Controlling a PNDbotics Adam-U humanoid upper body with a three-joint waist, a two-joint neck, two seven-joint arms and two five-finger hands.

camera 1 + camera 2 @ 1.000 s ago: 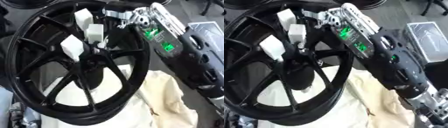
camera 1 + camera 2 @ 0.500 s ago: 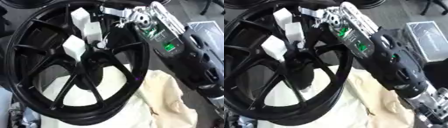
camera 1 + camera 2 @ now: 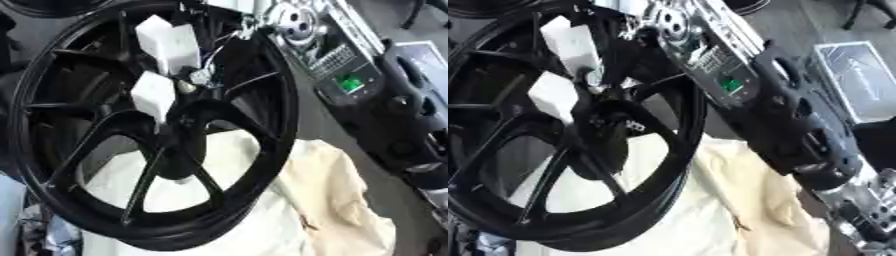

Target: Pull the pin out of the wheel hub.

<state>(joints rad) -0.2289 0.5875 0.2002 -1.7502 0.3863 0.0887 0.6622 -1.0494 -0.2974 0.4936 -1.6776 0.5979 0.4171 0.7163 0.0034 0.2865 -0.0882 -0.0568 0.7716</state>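
Item: black spoked wheel [image 3: 105, 150], standing tilted on its rim, filling the left and centre of both eye views; spokes run from the rim in to the hub [image 3: 188, 107], which sits at about the wheel's middle. Beneath and to the right: cream cloth [image 3: 332, 200], crumpled, spread over the surface, its folds showing through the lower spoke gaps. Right arm [image 3: 798, 120]: black casing with silver joints and a lit green panel, entering from the lower right and reaching up over the wheel's upper right rim. Right hand [image 3: 206, 62]: seen at the hub among the upper spokes, dark against rim and spokes; white blocks [image 3: 166, 42] stand at its fingertips, 1 pair above the hub and 1 [image 3: 153, 95] just left of it. Whether the fingers are curled or straight cannot be told, nor whether they hold anything. Pin: a small pale round spot [image 3: 185, 87] shows at the hub, beside the lower white block; too small to make out further. Left hand: none in either view.
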